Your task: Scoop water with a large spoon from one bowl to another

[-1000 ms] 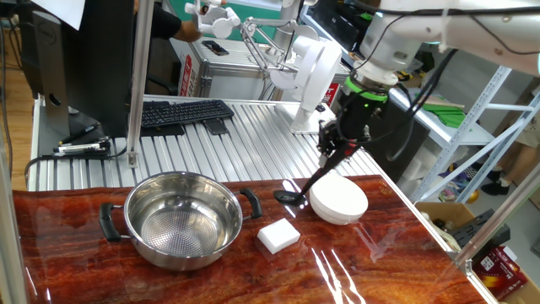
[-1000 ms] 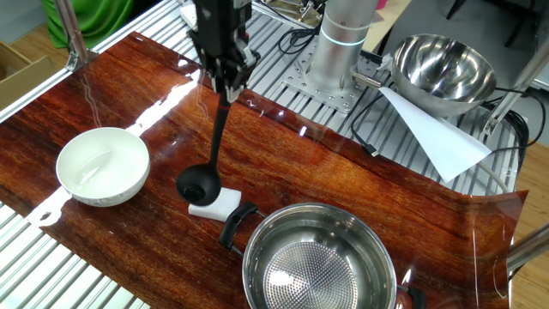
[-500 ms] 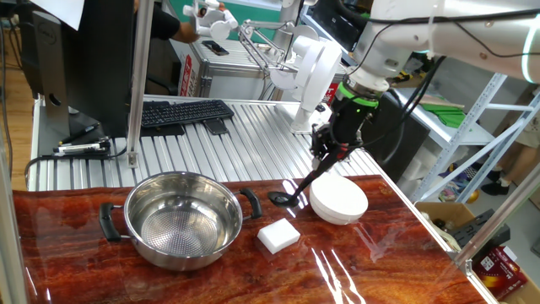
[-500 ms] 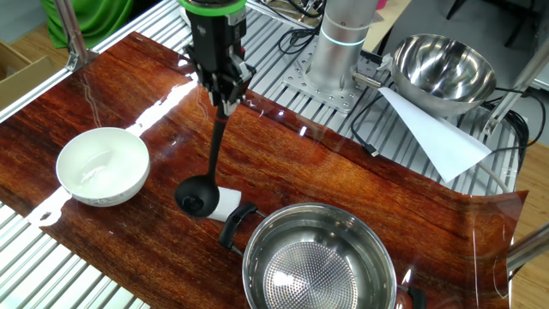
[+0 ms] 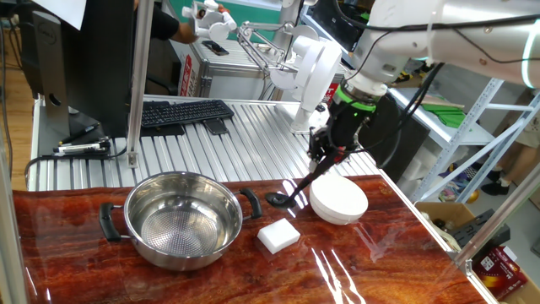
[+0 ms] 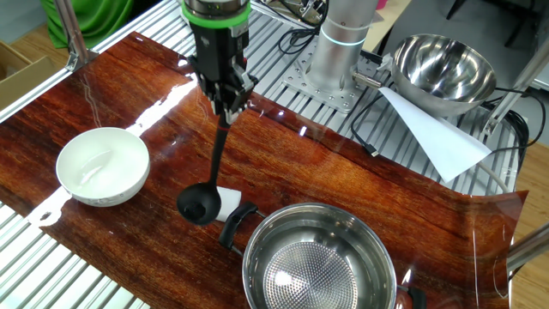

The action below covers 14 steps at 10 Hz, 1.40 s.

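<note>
1. Gripper (image 5: 327, 155) (image 6: 230, 110) points down, clenched on top end of ladle (image 5: 297, 187) (image 6: 208, 178) handle.
2. Ladle hangs below gripper, handle slanting down-left in both views; cup at lower end, low over the table (image 5: 169, 283) (image 6: 343, 172).
3. In the other fixed view, cup sits in front of white block (image 6: 228, 202), hiding part of it, just left of pot (image 6: 319, 262) handle.
4. In one fixed view, cup lies between pot (image 5: 183, 219) and bowl (image 5: 338, 201), block (image 5: 278, 236) lower, apart from cup. Touching or not: cannot tell.
5. Pot centre-left in one fixed view, bottom centre in the other. Bowl (image 6: 103, 166) at left of that view, well apart from ladle.
6. Room: bare wood between bowl and ladle in the other fixed view; table edge close behind bowl and gripper in one fixed view, ribbed metal beyond.
7. Only one fixed view shows keyboard (image 5: 186, 112) upper left and shelf (image 5: 472, 127) at right.
8. Only the other fixed view shows arm base (image 6: 343, 39), second steel bowl (image 6: 446, 69) upper right, white paper (image 6: 433, 129) under it, and bowl interior.
</note>
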Motion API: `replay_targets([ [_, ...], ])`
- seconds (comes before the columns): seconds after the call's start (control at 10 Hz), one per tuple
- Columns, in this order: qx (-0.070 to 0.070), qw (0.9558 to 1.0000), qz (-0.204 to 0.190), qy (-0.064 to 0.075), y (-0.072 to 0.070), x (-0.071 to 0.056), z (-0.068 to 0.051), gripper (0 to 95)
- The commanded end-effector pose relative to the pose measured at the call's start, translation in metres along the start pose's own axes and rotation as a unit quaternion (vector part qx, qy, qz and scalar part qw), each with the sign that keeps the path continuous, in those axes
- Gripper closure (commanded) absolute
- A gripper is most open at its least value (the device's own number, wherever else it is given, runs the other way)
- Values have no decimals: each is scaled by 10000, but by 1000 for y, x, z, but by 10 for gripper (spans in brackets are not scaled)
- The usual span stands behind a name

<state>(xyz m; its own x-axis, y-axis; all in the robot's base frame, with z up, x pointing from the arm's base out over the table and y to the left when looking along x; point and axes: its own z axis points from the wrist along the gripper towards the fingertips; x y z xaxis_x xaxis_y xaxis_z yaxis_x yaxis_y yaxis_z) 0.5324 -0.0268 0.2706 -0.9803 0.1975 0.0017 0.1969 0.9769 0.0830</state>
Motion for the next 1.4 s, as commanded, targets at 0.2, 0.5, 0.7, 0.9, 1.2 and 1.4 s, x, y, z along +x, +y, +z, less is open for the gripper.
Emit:
replay_targets([
  [0.2, 13, 10000, 32, -71, 1, -1, 9, 950],
  [0.5, 9, 10000, 39, -81, 2, -2, 18, 950],
  [0.7, 8, 9999, 40, -121, 3, -2, 28, 950],
  [0.9, -3, 9999, 29, -111, 3, -3, 31, 950],
  [1.2, 1, 10000, 19, -96, 3, -3, 31, 950],
  [1.4, 1, 10000, 22, -95, 3, -3, 31, 950],
])
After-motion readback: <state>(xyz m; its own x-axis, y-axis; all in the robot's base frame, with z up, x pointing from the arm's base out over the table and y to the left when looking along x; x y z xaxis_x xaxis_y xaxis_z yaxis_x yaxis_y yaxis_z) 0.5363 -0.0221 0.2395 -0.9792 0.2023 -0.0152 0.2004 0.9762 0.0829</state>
